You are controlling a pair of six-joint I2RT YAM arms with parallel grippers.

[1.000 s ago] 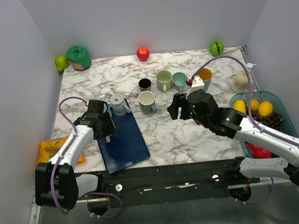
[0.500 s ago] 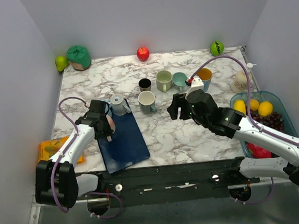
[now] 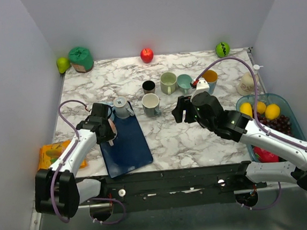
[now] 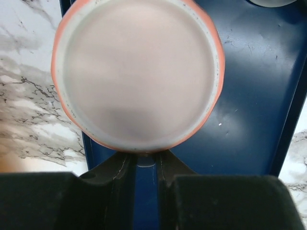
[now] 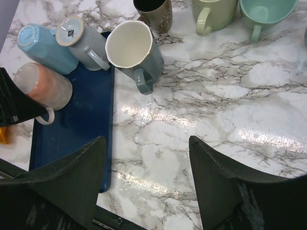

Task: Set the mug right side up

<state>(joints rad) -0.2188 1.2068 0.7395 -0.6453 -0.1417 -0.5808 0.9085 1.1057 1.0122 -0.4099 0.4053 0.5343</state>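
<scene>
The mug (image 4: 139,72) stands bottom up at the left edge of the blue tray (image 3: 134,149), its pale base facing the ceiling and its handle pointing toward the near side. The left gripper (image 4: 144,160) is low over the tray, its fingers (image 4: 121,167) drawn in narrow and pinching that handle from both sides. Just beyond it on the tray sit a blue cup (image 5: 41,48) and a small grey one (image 5: 81,40), both upturned too. The right gripper (image 5: 146,143) hangs over bare marble right of the tray, jaws spread wide and holding nothing, with a grey-green cup (image 5: 136,50) just past it.
</scene>
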